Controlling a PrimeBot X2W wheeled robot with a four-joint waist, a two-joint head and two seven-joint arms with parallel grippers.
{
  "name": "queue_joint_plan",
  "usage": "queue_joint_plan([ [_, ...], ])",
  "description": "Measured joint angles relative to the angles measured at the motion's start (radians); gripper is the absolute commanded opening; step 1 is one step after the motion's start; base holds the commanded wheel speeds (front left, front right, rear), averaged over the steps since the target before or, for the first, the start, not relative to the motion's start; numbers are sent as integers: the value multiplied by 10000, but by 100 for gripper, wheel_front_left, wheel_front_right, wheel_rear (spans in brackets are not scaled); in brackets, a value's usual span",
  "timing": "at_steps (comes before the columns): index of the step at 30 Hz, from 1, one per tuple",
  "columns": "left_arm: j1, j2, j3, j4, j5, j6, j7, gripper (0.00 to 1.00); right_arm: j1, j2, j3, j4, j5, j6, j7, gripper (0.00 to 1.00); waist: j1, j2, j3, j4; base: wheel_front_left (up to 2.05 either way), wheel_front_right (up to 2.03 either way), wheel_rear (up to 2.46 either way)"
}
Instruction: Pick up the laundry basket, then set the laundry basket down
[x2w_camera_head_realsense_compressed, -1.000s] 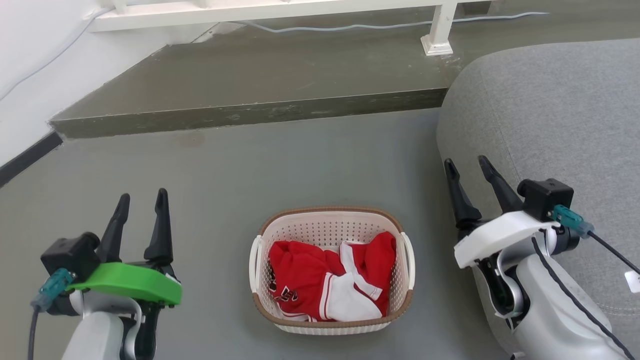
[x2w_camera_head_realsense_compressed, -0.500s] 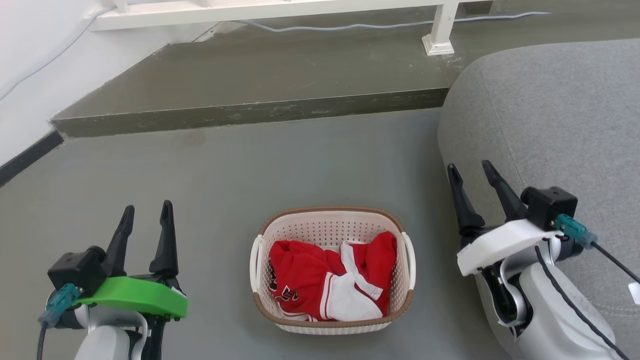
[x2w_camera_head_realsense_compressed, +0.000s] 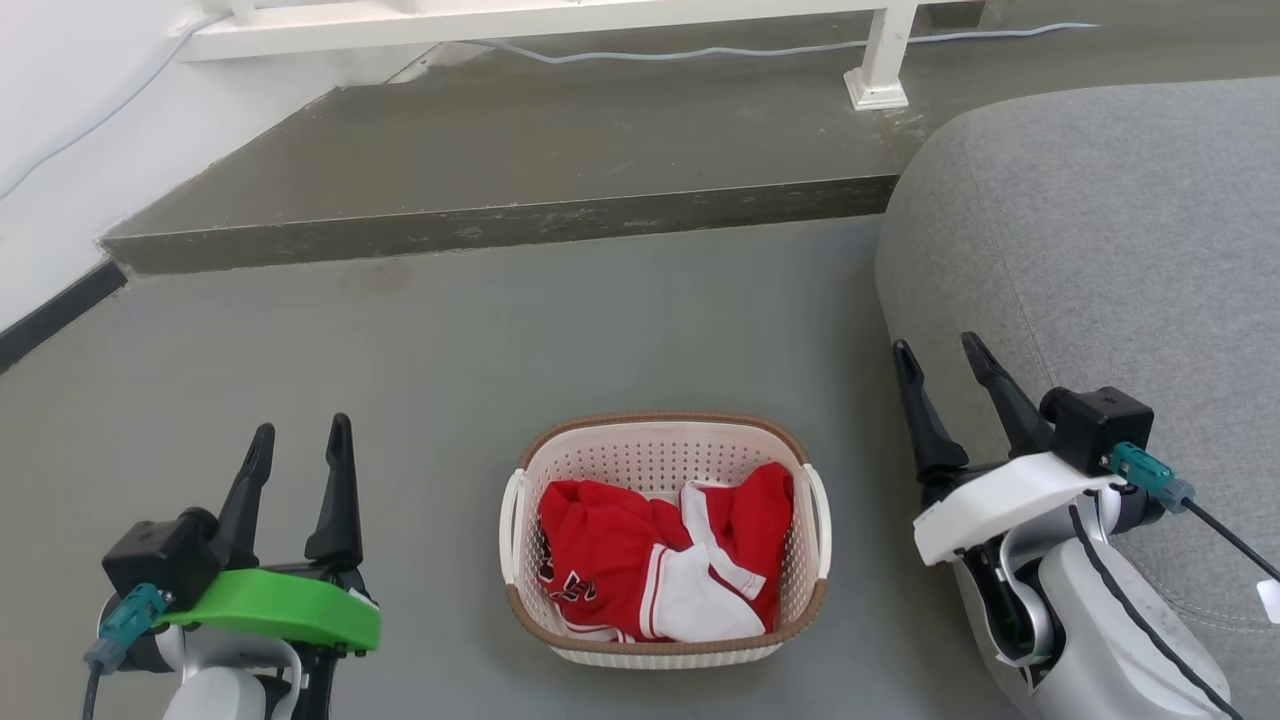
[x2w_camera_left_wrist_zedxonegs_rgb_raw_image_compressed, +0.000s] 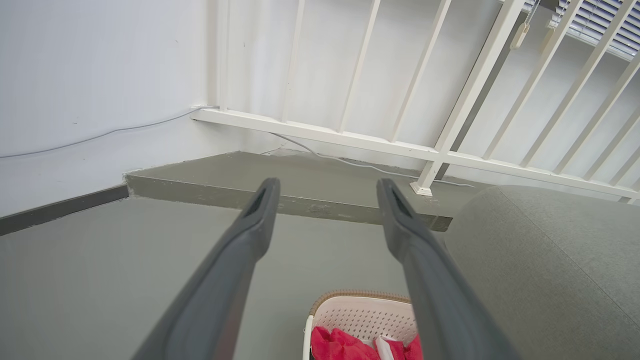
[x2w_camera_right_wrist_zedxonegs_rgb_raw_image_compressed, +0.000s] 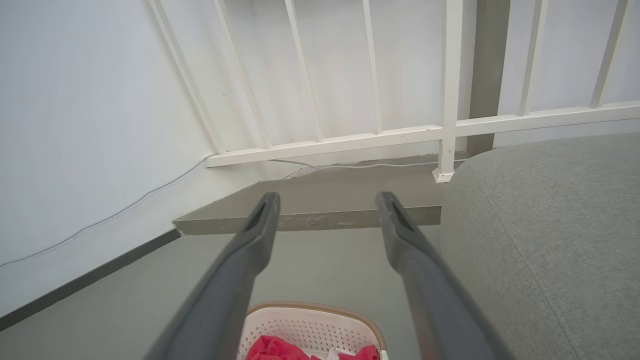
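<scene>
The laundry basket stands on the grey floor in the head view's lower middle, cream-white with a brown rim, white loop handles on both sides, and red-and-white clothing inside. My left gripper hangs open to the basket's left, well apart from it. My right gripper is open to its right, beside the sofa. Both hold nothing. The basket's far rim peeks in at the bottom of the left wrist view, and the basket also shows low in the right wrist view between the fingers.
A grey sofa fills the right side, close to my right arm. A raised concrete step runs across behind the basket, with a white railing and a cable on it. A white wall stands at left.
Both grippers have dropped lower in the head view, the left more than the right, staying open. The basket has not moved.
</scene>
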Motion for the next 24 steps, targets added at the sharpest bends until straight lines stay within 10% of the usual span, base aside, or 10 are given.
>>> queue_joint_plan([
  [20,180,-134,132,-75,130,-182,0,100,177,146,-198,-54,-330,130,0,100,0,0,-48,-11,0,0,0],
  [21,190,-144,125,-33,134,-203,2,0,183,155,-194,-13,-326,123,2,0,0,0,-54,-11,0,0,0],
  [24,277,-236,79,328,130,-201,42,0,409,251,-134,274,-326,113,19,0,0,0,-55,-12,0,0,0],
])
